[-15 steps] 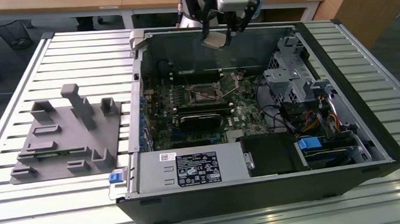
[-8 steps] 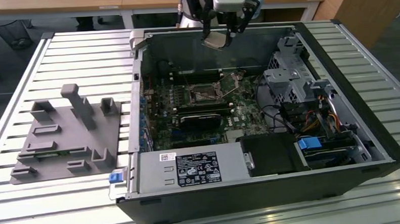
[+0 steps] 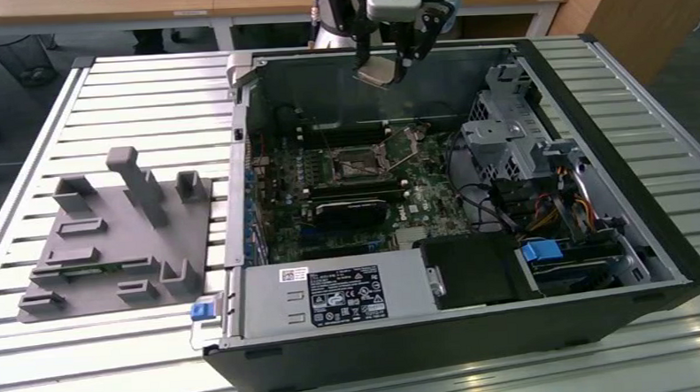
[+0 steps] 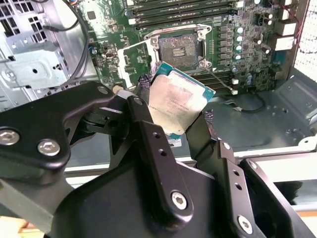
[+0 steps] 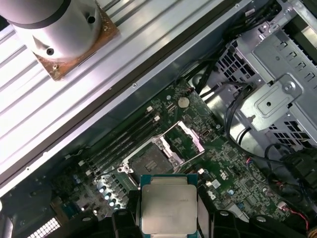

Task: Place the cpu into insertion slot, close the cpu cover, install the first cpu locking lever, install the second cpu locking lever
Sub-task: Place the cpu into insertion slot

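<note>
My gripper (image 3: 387, 63) hangs above the far wall of the open computer case, shut on the cpu (image 3: 377, 73). In both wrist views the cpu (image 4: 174, 99) (image 5: 167, 204) is a pale silvery square chip on a green board, clamped at two opposite edges between the black fingers (image 4: 142, 106). It is tilted and well above the motherboard. The insertion slot (image 3: 355, 166) (image 4: 179, 46) (image 5: 148, 161) lies bare below, a dark square socket with a metal rim. The cpu cover (image 4: 133, 60) (image 5: 184, 143) stands flipped open beside it. Thin lever wires (image 3: 415, 154) stick up by the socket.
The case (image 3: 250, 174) lies open on a slatted metal table (image 3: 122, 100). A grey fixture block (image 3: 115, 233) sits at the exterior view's left. Inside are memory slots (image 4: 183, 6), a silver drive cage (image 3: 516, 140), cables and the power supply (image 3: 330, 296). The arm's base (image 5: 59, 29) stands behind the case.
</note>
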`<state>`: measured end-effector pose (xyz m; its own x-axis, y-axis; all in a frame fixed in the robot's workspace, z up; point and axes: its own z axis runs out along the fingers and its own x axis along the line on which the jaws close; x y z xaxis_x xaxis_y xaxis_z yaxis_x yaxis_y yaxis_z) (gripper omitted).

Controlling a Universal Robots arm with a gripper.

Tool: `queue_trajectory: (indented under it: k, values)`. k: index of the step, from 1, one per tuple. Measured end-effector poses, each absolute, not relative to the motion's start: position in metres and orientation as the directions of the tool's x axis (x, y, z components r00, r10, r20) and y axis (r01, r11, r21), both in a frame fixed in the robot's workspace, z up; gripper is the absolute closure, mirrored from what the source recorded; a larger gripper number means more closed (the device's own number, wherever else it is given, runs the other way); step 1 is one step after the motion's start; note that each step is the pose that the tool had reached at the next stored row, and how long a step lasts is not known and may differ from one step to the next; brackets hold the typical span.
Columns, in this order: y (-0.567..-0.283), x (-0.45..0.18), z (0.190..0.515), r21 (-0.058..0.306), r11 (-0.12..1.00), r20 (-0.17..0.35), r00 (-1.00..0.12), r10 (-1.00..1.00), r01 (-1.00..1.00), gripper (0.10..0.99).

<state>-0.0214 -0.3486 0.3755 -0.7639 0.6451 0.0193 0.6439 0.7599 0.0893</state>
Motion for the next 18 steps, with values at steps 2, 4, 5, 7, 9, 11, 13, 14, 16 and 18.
queue_trajectory:
  k: [2, 4, 5, 7, 9, 11, 13, 14, 16, 18]
  values:
    - [-0.3486, -0.0214, 0.3753, 0.089, 0.749, 0.019, -0.753, 0.658, 0.657, 0.545]
    - [-0.3486, -0.0214, 0.3751, 0.089, 0.738, 0.019, -0.742, 0.670, 0.669, 0.545]
    - [-0.3486, -0.0214, 0.3751, 0.089, 0.733, 0.019, -0.736, 0.676, 0.675, 0.545]
    - [-0.3486, -0.0214, 0.3749, 0.089, 0.722, 0.019, -0.726, 0.688, 0.687, 0.545]
    - [-0.3486, -0.0214, 0.3747, 0.089, 0.711, 0.019, -0.714, 0.699, 0.698, 0.545]
    - [-0.3486, -0.0214, 0.3746, 0.089, 0.699, 0.019, -0.703, 0.711, 0.709, 0.545]
    - [-0.3486, -0.0214, 0.3745, 0.089, 0.688, 0.019, -0.692, 0.722, 0.720, 0.545]
    - [-0.3486, -0.0214, 0.3744, 0.089, 0.682, 0.019, -0.686, 0.728, 0.726, 0.545]
    - [-0.3486, -0.0214, 0.3743, 0.089, 0.669, 0.019, -0.673, 0.739, 0.738, 0.545]
    - [-0.3486, -0.0214, 0.3741, 0.089, 0.657, 0.019, -0.661, 0.750, 0.748, 0.545]
